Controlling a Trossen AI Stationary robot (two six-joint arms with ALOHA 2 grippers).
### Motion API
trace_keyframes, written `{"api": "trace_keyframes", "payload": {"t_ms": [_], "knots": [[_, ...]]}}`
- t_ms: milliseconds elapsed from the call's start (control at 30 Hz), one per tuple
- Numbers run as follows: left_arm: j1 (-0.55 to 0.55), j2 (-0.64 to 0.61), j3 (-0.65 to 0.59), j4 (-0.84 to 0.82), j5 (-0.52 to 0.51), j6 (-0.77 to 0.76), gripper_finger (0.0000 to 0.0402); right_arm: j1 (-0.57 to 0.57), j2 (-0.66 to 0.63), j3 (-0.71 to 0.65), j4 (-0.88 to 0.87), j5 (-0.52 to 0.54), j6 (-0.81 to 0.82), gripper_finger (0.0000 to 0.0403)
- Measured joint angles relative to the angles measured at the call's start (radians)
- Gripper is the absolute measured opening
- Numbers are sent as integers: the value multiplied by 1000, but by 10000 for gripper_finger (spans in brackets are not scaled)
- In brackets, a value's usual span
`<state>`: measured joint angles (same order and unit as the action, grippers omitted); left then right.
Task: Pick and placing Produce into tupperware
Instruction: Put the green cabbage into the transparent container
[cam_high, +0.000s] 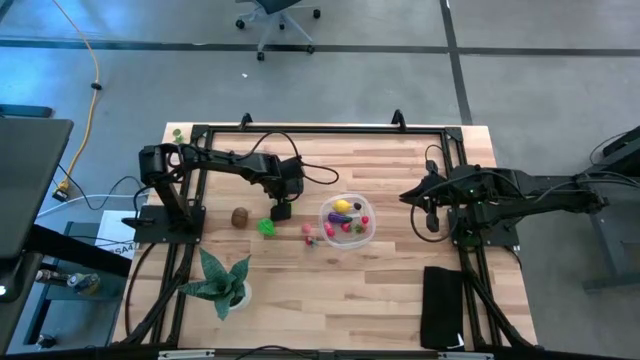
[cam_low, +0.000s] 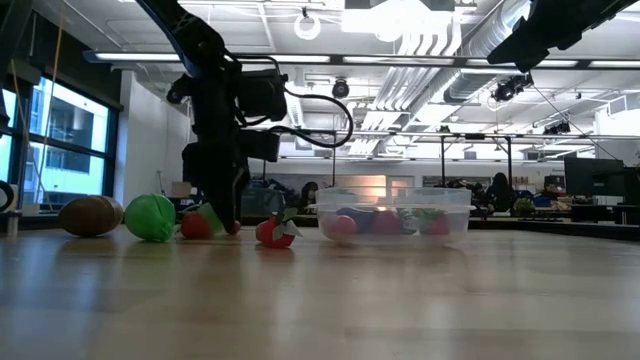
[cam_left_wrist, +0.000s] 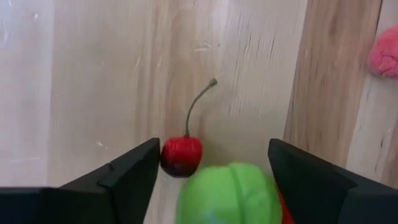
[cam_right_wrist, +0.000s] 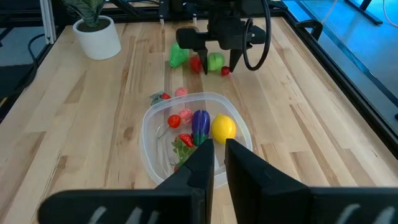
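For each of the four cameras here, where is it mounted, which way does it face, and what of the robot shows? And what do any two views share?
High view: above the table, looking straight down; both arms show, left gripper by the tupperware.
Low view: table-top height, looking level into the room; the left arm comes down from above.
Left wrist view: on the left wrist, looking down past its own open fingers at a cherry.
Right wrist view: on the right wrist, looking across the table past its shut fingers.
Shared: the tupperware, in high, low and right wrist views.

High view: straight down over whole table (cam_high: 380, 290). Low view: level across tabletop toward room. Left wrist view: close down onto cherry (cam_left_wrist: 182, 154). Right wrist view: across tub (cam_right_wrist: 194, 134) toward left arm. Tub (cam_high: 348, 220) shared with high and low views.
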<state>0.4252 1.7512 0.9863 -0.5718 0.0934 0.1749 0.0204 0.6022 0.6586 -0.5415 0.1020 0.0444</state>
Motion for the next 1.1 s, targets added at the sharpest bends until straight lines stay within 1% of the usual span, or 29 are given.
{"api": "trace_keyframes", "payload": {"t_ms": [100, 233, 333, 633, 800, 900, 1100], "knots": [[0, 0, 0, 1, 1, -14, 274, 0, 0, 0, 0, 0, 0, 30], [0, 0, 0, -1, 3, -16, 273, 0, 0, 0, 0, 0, 0, 30], [0, 0, 0, -10, 1, -23, 280, 0, 0, 0, 0, 0, 0, 30], [0, 0, 0, -65, -50, -56, 310, 0, 0, 0, 0, 0, 0, 30], [0, 0, 0, -69, -55, -72, 314, 0, 0, 0, 0, 0, 0, 30], [0, 0, 0, -70, -60, -82, 307, 0, 0, 0, 0, 0, 0, 30], [0, 0, 0, -65, -60, -106, 277, 0, 0, 0, 0, 0, 0, 30]]}}
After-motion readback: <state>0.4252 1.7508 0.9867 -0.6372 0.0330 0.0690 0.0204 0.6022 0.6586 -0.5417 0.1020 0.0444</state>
